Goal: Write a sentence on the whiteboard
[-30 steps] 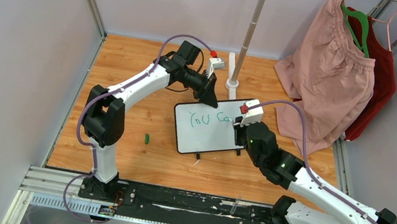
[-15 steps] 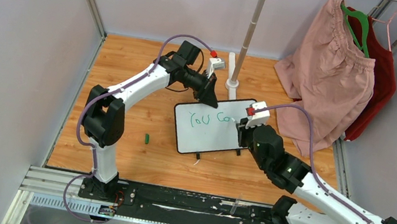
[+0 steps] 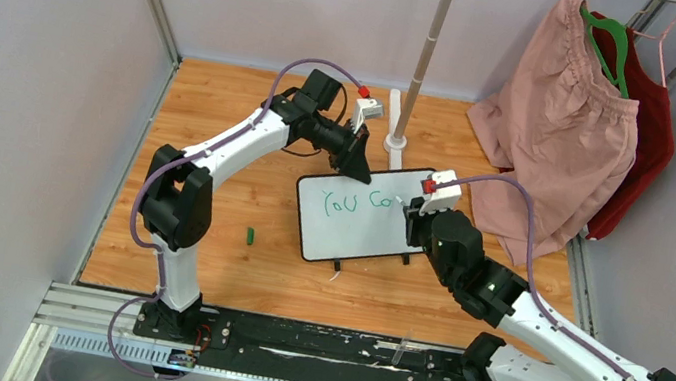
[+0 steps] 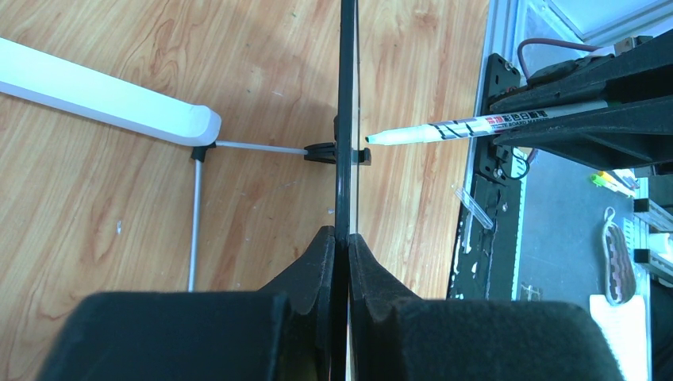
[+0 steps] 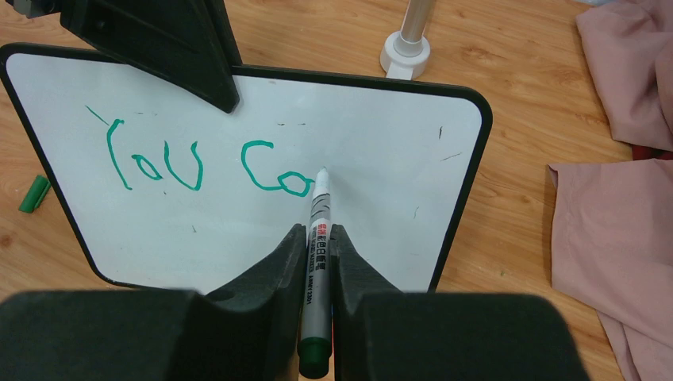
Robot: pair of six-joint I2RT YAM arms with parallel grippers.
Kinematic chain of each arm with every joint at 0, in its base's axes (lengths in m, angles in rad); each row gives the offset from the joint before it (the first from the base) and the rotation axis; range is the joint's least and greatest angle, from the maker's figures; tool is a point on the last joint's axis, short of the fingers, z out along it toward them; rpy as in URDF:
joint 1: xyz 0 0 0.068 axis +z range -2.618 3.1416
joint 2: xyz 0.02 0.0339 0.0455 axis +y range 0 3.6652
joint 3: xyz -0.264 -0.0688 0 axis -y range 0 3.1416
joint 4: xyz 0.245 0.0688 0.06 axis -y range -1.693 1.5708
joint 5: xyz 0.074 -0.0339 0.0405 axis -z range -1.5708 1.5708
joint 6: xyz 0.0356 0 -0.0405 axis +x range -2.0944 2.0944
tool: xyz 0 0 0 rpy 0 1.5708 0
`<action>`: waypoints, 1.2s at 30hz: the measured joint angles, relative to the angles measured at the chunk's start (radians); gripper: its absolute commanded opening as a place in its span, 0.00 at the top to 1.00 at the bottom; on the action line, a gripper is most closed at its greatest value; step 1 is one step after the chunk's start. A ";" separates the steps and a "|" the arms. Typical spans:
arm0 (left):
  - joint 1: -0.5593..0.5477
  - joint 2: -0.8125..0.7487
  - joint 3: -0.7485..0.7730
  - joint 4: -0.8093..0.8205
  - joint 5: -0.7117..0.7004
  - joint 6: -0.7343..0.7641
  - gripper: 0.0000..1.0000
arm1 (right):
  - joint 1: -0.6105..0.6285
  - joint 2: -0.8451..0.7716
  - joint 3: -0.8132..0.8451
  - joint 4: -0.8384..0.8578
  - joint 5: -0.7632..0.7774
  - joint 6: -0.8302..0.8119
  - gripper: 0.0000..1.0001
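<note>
The whiteboard (image 3: 355, 218) stands tilted on the wooden floor; it fills the right wrist view (image 5: 397, 159) and shows edge-on in the left wrist view (image 4: 346, 119). Green writing (image 5: 198, 163) on it reads "You Co". My left gripper (image 3: 355, 165) is shut on the board's top edge, also seen in its wrist view (image 4: 343, 238). My right gripper (image 3: 411, 217) is shut on a white marker (image 5: 317, 238) with a green end. The marker's tip (image 5: 322, 172) is just off the board, right of the "o". The marker (image 4: 476, 125) also shows in the left wrist view.
A green marker cap (image 3: 249, 235) lies on the floor left of the board. A white stand pole with its foot (image 3: 396, 144) rises behind the board. Pink and red clothes (image 3: 566, 124) hang at the right. Grey walls enclose the floor.
My right gripper has moved to the right along the board with the marker, and its tip sits a little higher by the "o". The left arm and board have not moved.
</note>
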 measured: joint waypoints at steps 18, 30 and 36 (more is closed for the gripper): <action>0.000 0.000 0.000 0.000 -0.003 -0.002 1.00 | -0.023 0.040 0.001 0.024 -0.010 0.005 1.00; 0.000 0.000 0.000 0.000 -0.002 -0.002 1.00 | -0.026 -0.014 -0.054 -0.019 -0.032 0.042 1.00; 0.000 0.000 0.000 0.000 -0.002 -0.002 1.00 | -0.026 -0.018 -0.058 -0.023 -0.037 0.047 1.00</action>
